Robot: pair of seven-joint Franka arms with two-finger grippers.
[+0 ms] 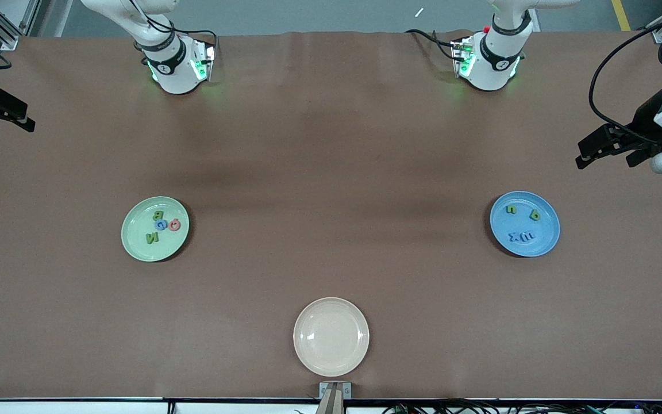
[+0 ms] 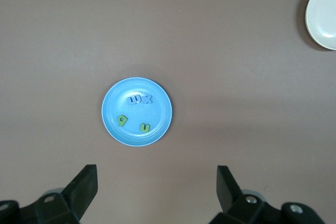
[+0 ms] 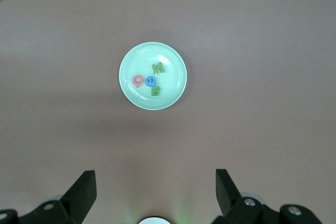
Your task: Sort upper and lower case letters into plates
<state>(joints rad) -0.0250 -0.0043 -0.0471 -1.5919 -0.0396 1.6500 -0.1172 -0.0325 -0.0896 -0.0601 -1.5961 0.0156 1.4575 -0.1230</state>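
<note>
Cream plate (image 1: 331, 336): nearest the front camera, midway along the table, nothing in it.
Green plate (image 1: 155, 229): toward the right arm's end; holds 4 letters, a green N (image 1: 151, 237), a green B (image 1: 158, 215), a blue G (image 1: 161, 225) and a pink Q (image 1: 174, 225), all capitals.
Blue plate (image 1: 524, 223): toward the left arm's end; holds 4 small letters, a green u (image 1: 512, 209), a green q (image 1: 535, 215) and 2 blue ones, w (image 1: 528, 236) and x (image 1: 515, 236), side by side.
Progress: no loose letter shows on the table, so the sorting looks finished, with nothing left to pick up as far as I can see.
Left gripper (image 1: 608, 150): fingers wide, holding nothing, up over the table edge at its own end, well apart from the blue plate; this arm waits.
Right gripper (image 1: 0, 112): fingers wide, holding nothing, up over the edge at its own end, well apart from the green plate; this arm waits too.
</note>
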